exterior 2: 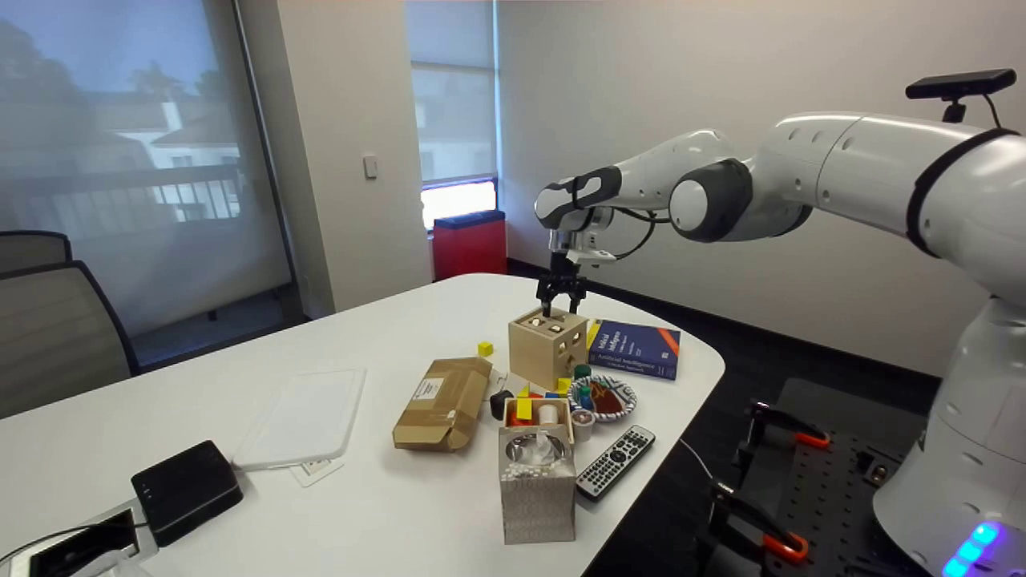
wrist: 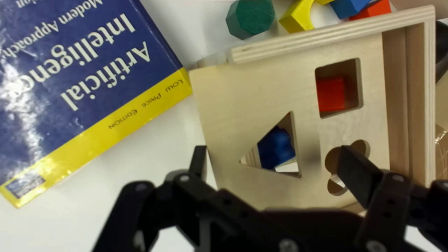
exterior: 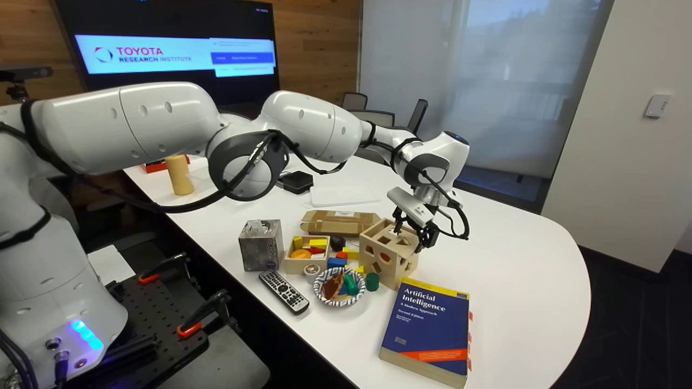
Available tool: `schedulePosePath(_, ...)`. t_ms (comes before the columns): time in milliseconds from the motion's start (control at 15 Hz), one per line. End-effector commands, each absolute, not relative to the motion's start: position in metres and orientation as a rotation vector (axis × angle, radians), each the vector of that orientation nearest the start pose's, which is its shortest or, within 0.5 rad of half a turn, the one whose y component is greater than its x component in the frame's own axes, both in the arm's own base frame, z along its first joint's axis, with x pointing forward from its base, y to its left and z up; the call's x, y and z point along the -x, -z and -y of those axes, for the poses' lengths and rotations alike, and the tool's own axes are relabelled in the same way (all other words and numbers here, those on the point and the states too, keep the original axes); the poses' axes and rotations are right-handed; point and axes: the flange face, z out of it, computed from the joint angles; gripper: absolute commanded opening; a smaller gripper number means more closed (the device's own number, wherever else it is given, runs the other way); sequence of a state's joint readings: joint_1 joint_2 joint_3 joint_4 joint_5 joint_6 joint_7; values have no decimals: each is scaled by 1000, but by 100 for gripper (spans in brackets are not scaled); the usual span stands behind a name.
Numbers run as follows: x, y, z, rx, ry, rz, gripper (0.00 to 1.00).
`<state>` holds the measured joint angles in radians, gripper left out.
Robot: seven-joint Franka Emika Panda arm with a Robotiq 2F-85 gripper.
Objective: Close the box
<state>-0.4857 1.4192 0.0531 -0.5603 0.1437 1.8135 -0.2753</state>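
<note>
The box [exterior: 390, 273] is a light-tan wooden cube with shaped holes, standing upright on the white table; it also shows in an exterior view [exterior 2: 529, 353]. In the wrist view its flat lid panel [wrist: 224, 105] has square, triangular and clover holes. A gap shows between the lid and the box's right wall [wrist: 416, 98], and the lid's left edge sticks out past the side rail. Red and blue blocks show inside. My gripper [wrist: 274, 159] is open and empty above the lid. One finger is at the lid's outer edge, the other over the clover hole. Contact cannot be told.
A blue-and-yellow book [exterior: 427, 329] lies close beside the box. A patterned bowl [exterior: 339, 302], loose blocks, a small wooden tray [exterior: 305, 266], a grey tissue box [exterior: 260, 251], a remote [exterior: 284, 292] and flat cardboard [exterior: 340, 224] stand around it.
</note>
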Motion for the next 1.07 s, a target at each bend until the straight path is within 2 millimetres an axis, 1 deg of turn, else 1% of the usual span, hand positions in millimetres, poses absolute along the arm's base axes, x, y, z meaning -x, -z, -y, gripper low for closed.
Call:
schedulePosePath(0, -710, -109, 321, 2860, -136, -299, 100)
schedulePosePath(267, -716, -109, 307, 2857, -137, -266, 100)
schedulePosePath(467, -718, -109, 302, 2866, -143, -246, 100)
schedulePosePath(600, -718, -111, 303, 2872, -141, -253, 100)
schedulePosePath(800, -719, -127, 309, 2887, -134, -280, 100)
schedulePosePath(933, -722, -144, 313, 2903, -117, -293, 100)
schedulePosePath(1000, -724, -157, 315, 2918, -104, -303, 100)
